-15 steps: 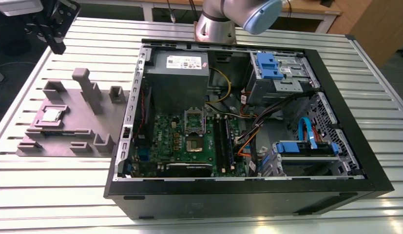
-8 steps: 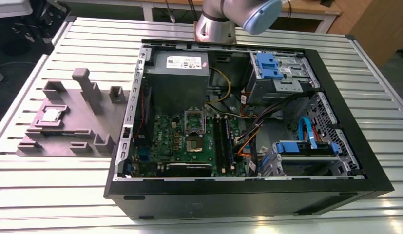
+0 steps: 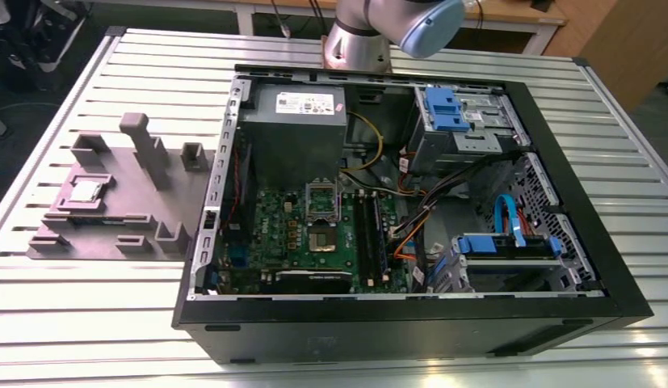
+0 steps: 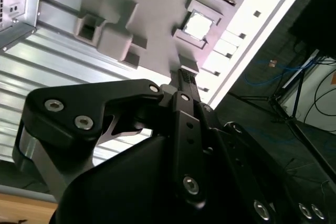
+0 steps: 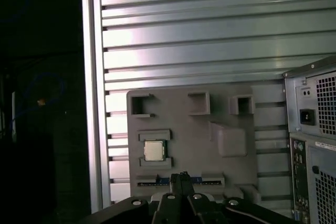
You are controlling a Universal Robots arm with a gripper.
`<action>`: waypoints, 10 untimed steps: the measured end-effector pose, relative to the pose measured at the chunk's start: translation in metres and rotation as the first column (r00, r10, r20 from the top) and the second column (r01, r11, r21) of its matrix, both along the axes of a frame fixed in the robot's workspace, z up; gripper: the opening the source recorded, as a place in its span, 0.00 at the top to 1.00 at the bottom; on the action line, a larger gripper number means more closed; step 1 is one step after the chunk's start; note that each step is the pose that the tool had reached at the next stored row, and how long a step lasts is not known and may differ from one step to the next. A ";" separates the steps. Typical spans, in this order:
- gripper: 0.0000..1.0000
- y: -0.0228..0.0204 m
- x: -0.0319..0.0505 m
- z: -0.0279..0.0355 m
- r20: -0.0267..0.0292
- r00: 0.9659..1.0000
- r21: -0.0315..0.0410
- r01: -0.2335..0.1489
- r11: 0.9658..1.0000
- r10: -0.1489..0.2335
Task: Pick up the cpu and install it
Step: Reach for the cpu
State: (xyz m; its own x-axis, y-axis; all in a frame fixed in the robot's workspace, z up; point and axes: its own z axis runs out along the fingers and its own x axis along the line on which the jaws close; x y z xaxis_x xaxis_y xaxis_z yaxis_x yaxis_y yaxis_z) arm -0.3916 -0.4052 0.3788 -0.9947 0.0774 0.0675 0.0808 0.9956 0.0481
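Note:
The cpu [image 3: 86,191] is a small silvery square chip lying flat in a recess of the purple-grey tray [image 3: 129,206], on the exterior view's left beside the open computer case [image 3: 420,323]. Both wrist views look down on the cpu [image 5: 154,151] [image 4: 197,24] from well above. My gripper [image 5: 181,176] [image 4: 186,77] hangs high over the tray, apart from the chip. Its black fingers are shut together with nothing between them. The green motherboard [image 3: 312,234] lies in the floor of the case.
The case holds a grey power supply [image 3: 296,121], blue drive brackets [image 3: 447,109] and loose cables [image 3: 420,218]. The tray has tall raised blocks [image 3: 145,145]. Everything rests on a ribbed metal table [image 3: 97,307]; my arm's base [image 3: 361,36] stands behind the case.

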 end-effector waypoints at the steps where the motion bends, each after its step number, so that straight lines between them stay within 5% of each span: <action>1: 0.89 0.0000 -0.0048 -0.0001 0.000 1.000 0.000 0.000 1.000 0.000; 10: 0.89 0.0000 -0.0284 -0.0008 0.000 1.000 0.000 0.000 1.000 0.000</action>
State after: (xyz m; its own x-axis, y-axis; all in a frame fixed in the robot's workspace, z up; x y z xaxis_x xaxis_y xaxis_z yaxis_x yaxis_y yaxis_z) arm -0.4200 -0.4052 0.3780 -0.9947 0.0774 0.0675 0.0807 0.9956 0.0481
